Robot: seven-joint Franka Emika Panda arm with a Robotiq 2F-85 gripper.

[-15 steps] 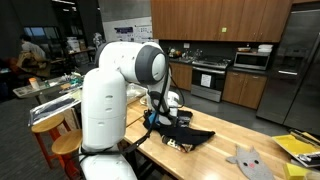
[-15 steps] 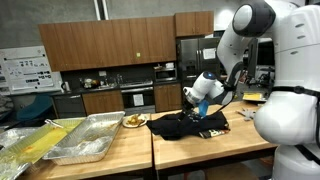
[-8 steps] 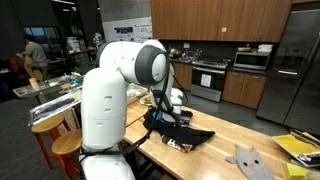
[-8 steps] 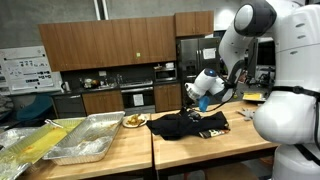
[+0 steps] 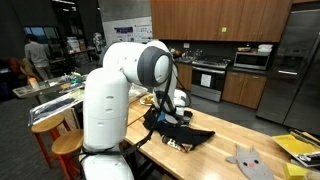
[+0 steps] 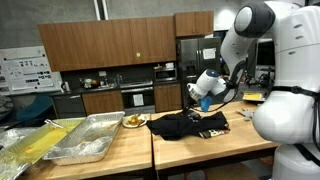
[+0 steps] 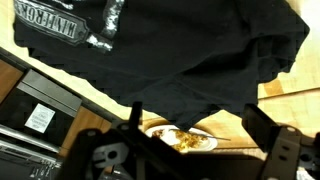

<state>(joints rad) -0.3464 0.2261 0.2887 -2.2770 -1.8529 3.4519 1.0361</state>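
Note:
A black T-shirt with white print (image 7: 190,50) lies crumpled on the wooden counter; it shows in both exterior views (image 5: 186,135) (image 6: 185,125). My gripper (image 7: 195,125) hovers just above the shirt's edge, fingers spread apart with nothing between them. It also shows in both exterior views (image 5: 172,108) (image 6: 200,98). A white plate of food (image 7: 180,138) sits on the counter just beyond the shirt's edge, seen between my fingers.
Two metal trays (image 6: 85,140), one yellow inside (image 6: 28,145), lie on the adjoining counter, with the plate (image 6: 133,121) beside them. A grey plush toy (image 5: 247,160) and yellow items (image 5: 300,148) lie at the counter's far end. A stool (image 5: 65,145) stands by the robot base.
My gripper has risen slightly above the shirt. The shirt has not moved.

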